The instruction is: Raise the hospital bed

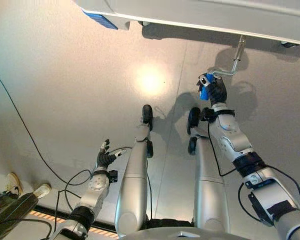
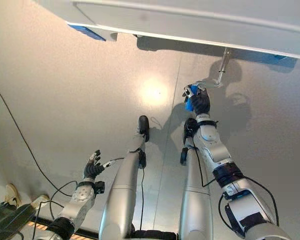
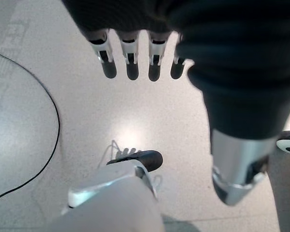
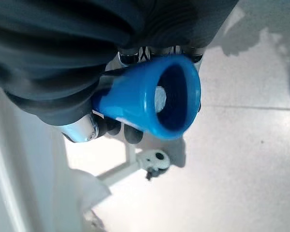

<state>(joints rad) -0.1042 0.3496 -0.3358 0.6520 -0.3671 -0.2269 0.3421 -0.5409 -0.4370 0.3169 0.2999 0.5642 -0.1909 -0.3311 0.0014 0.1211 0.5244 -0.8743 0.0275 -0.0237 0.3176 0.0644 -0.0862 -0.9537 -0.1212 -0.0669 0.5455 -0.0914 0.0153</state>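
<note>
You had one hospital bed (image 1: pixel 200 12) across the far edge of the floor (image 1: pixel 65 90), its long side running left to right. One metal crank (image 1: pixel 233 62) dropped from its underside toward the robot, then bent sideways into a single blue handle (image 4: pixel 150 99), whose long axis pointed toward the robot. Your right hand (image 1: pixel 215 91) had its fingers curled round that handle. Your left hand (image 1: pixel 105 156) hung low with fingers straight, holding nothing.
</note>
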